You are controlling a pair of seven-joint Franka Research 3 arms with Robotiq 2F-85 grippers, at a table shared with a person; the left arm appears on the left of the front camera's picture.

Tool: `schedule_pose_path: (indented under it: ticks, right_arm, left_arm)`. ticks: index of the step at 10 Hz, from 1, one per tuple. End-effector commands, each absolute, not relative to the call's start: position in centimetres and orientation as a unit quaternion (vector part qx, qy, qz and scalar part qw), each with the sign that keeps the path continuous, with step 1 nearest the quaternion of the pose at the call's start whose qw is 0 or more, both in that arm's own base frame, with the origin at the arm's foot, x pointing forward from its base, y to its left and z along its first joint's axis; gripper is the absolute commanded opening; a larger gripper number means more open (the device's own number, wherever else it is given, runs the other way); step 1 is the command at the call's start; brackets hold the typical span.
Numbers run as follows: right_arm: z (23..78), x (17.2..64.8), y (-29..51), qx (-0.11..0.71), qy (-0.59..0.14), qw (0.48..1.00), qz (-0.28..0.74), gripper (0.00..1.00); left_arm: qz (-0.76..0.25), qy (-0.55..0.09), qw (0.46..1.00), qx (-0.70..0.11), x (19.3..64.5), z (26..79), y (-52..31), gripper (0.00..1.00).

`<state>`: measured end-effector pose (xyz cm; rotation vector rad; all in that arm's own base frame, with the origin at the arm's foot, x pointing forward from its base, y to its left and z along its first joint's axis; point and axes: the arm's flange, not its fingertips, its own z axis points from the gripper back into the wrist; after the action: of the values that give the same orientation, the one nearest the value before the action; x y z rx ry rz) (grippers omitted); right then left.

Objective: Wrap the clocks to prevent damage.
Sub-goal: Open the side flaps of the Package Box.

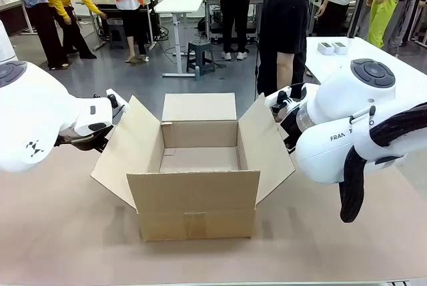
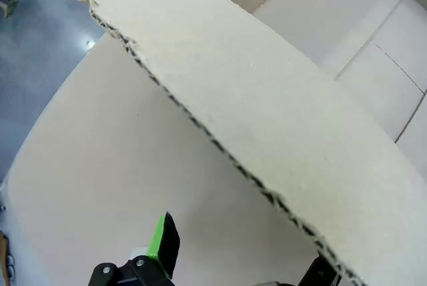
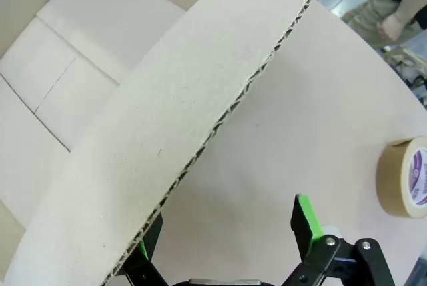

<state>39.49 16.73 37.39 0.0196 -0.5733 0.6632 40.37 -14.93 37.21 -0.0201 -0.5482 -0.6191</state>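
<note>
Clocks are not yet inside the open brown cardboard box (image 1: 193, 199) mid-tabletop (image 1: 67, 233). Left jaws, black with green pads (image 2: 160, 239), stand apart outside its left flap (image 2: 267, 99). Right jaws stand apart outside the right flap (image 3: 200, 113), likely to keep both flaps splayed. A tan tape roll (image 3: 403, 176) lies nearby.

Lit brightly and evenly from overhead, without hard glare. Casts only a soft shadow around the cardboard box (image 1: 193, 199) on the table (image 1: 60, 233), with deeper shade inside. Reads sharp in the front view. Bends strongly in both wrist views, curving the box flap (image 2: 267, 99) and stretching the tape roll (image 3: 403, 178) at the border. Softens slightly close to the lens.
</note>
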Motion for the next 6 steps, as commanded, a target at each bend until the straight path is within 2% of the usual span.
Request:
schedule_pose_path:
  ticks: [1,5,6]
  right_arm:
    - [37.4,39.5,16.7,0.01,-0.278,0.905,0.321,1.0]
    - [37.4,39.5,16.7,0.009,-0.278,0.905,0.321,1.0]
    - [39.8,39.7,16.0,-0.001,-0.288,0.901,0.326,1.0]
  left_arm:
    - [-0.301,-0.267,0.916,-0.01,40.4,37.2,-14.9,1.0]
    - [-0.301,-0.266,0.916,-0.01,40.4,37.2,-14.9,1.0]
    - [-0.327,-0.271,0.905,-0.02,40.4,39.8,-14.0,1.0]
